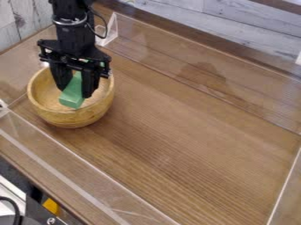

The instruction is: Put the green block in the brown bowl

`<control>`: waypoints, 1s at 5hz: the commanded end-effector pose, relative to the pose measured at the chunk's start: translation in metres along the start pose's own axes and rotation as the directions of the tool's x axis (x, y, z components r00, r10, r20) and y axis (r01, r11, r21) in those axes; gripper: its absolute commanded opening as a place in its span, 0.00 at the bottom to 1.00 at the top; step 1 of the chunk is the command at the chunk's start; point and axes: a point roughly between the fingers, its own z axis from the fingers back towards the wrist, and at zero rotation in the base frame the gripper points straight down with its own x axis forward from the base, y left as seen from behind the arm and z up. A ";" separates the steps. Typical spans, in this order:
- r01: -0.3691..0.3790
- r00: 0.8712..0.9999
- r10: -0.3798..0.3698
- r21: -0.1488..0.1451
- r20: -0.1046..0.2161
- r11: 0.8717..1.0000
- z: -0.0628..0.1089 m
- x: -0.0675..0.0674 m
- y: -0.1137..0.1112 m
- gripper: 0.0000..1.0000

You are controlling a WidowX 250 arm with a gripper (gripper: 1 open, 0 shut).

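Looking at the gripper: you see it pointing straight down over the bowl, its two black fingers drawn in tight on either side of a green bar.
Grip: the jaws are clamped on the green block, which shows between them and pokes out below the fingertips.
Block attitude: you have it hanging nearly upright, tilted slightly, its lower end down inside the bowl's hollow; whether that end touches the bowl's floor you cannot tell from this angle.
Block location: inside the rim line of the brown bowl, towards the side of the hollow nearer the arm, not lying free.
Bowl: round, light wood with a thick rim, standing upright on the wooden table near the left of your view.
Bowl contents: apart from the held block's lower end, the inside shows only bare wood.
Gripper and bowl: the right finger hangs close over the rim; contact with it is not clear.
Surroundings: clear plastic walls edge the table around the work area.
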 end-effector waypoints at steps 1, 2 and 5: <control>-0.004 0.999 0.004 0.010 0.051 1.000 0.006 0.009 0.007 0.00; -0.004 0.999 0.004 0.007 0.053 1.000 0.002 0.010 0.008 0.00; -0.007 0.999 0.007 -0.003 0.052 1.000 -0.006 0.009 0.009 0.00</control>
